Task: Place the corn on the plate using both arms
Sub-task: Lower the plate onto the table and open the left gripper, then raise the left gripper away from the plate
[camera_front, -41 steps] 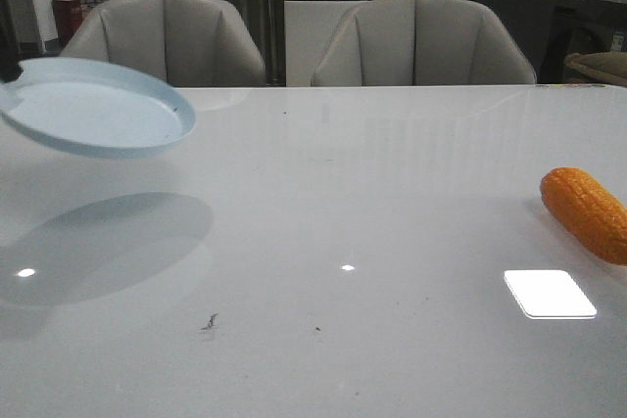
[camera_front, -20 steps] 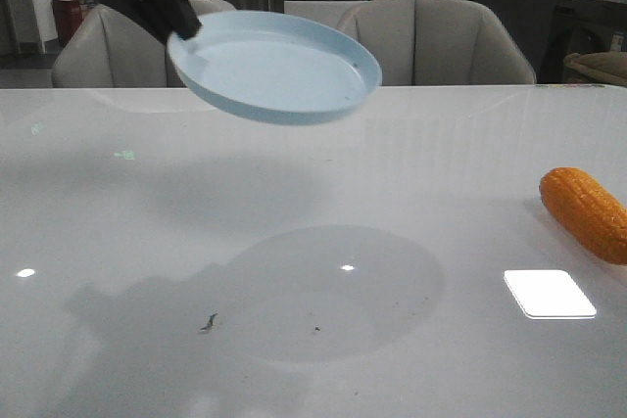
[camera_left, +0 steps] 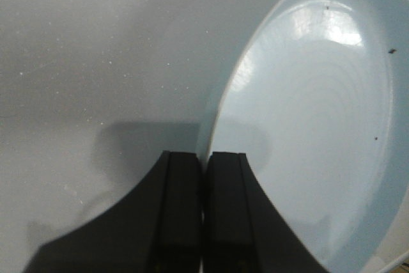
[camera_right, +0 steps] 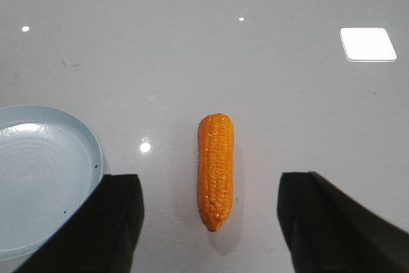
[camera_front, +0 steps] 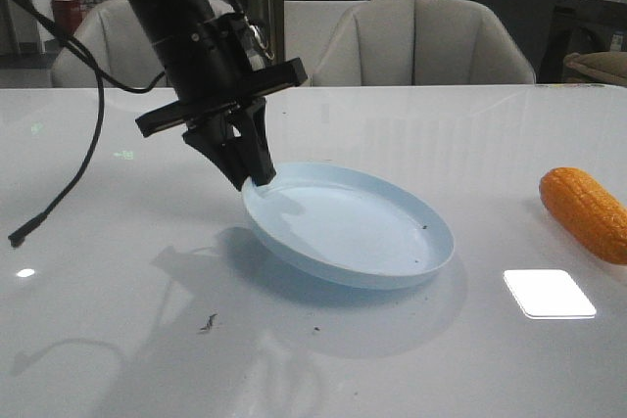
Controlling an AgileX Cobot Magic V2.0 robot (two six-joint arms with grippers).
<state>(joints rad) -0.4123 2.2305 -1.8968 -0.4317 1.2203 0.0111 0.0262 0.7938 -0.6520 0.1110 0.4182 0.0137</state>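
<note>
Front view: left pincer [camera_front: 257, 175] is clamped on the plate [camera_front: 372, 242] rim, plate tilted, its near edge low at mid-bench [camera_front: 323, 369]. Corn [camera_front: 588, 212] lies well apart, right. Right pincer [camera_right: 211, 222] is spread wide above the corn. Corn transfer not yet done.

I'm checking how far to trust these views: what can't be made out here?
- Front view: the corn runs off the edge, its far end unseen; the right claw is absent.
- Left wrist view: the plate is cropped, and whether it rests on the table is unclear.
- Right wrist view: the rear parts of the right claw fingers are cut off.
</note>
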